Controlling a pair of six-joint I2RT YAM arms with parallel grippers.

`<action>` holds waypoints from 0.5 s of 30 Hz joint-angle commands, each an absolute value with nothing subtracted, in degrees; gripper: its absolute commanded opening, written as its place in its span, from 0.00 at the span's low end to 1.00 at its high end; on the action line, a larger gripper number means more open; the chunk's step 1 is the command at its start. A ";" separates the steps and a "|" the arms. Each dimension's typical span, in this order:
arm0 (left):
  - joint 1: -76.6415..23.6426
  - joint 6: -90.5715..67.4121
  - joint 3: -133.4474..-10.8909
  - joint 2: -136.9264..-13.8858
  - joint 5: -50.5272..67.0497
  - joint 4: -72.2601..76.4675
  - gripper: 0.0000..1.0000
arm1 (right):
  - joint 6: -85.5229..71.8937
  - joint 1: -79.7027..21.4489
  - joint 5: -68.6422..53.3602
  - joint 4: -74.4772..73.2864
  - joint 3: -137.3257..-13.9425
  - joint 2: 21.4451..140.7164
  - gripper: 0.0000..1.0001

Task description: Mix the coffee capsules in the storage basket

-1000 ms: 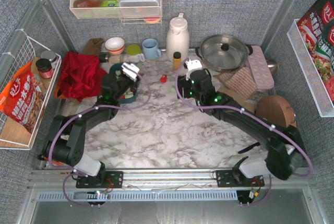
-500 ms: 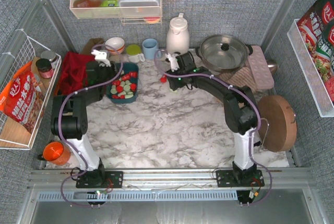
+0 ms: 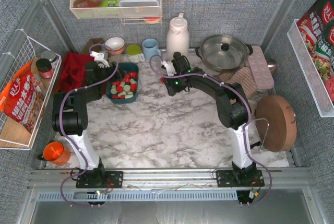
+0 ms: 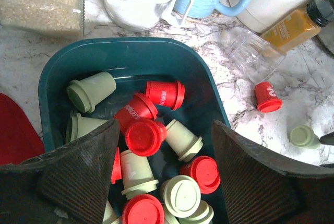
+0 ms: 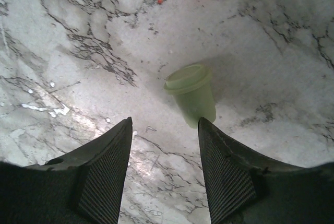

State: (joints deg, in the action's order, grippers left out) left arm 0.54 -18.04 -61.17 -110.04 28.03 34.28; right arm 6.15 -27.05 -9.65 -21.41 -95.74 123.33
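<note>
Since the earlier frame the left fingers (image 4: 78,182) had moved to the rear of the table (image 5: 78,51) and stood apart, empty, over the storage basket (image 4: 130,51) holding the coffee capsules (image 4: 145,136), while the right fingers (image 5: 104,177), likewise apart, hung above a stray green capsule (image 5: 193,93).

The left black two-finger gripper (image 4: 164,125) points nearly level, tilted slightly down, its ribbed dark pads (image 4: 78,177) spread wide with nothing clamped between them. The left arm (image 3: 70,112) rises from its base, folds at the elbow and reaches to the far left. The right black two-finger gripper (image 5: 164,122) faces down, jaws apart and empty, the right arm (image 3: 229,104) stretched far forward and bent leftward
</note>
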 commanded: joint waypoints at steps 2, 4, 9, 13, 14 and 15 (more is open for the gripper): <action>0.38 -18.41 -61.61 -108.80 28.76 34.01 0.81 | 7.95 -27.83 -9.57 -23.70 -97.98 124.94 0.56; -0.06 -17.74 -61.45 -107.47 28.37 33.56 0.81 | 8.26 -28.02 -9.00 -23.81 -98.49 125.30 0.52; -2.43 -14.94 -61.35 -104.24 27.23 31.48 0.81 | 8.48 -28.12 -7.83 -24.21 -99.52 125.94 0.46; -4.60 -12.66 -61.52 -102.12 26.48 29.02 0.81 | 9.73 -28.62 -5.30 -25.08 -99.35 124.84 0.47; -5.01 -12.18 -61.48 -101.53 26.24 28.53 0.81 | 10.18 -28.85 -5.08 -25.20 -98.97 124.04 0.48; -5.33 -11.82 -61.40 -100.99 26.15 28.22 0.81 | 10.73 -28.99 -4.94 -25.22 -98.48 123.15 0.49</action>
State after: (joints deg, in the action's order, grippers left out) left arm -4.29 -14.83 -61.17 -102.85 27.05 30.28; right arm 8.54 -28.36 -7.14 -24.05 -99.04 125.47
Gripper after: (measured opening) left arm 0.812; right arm 0.478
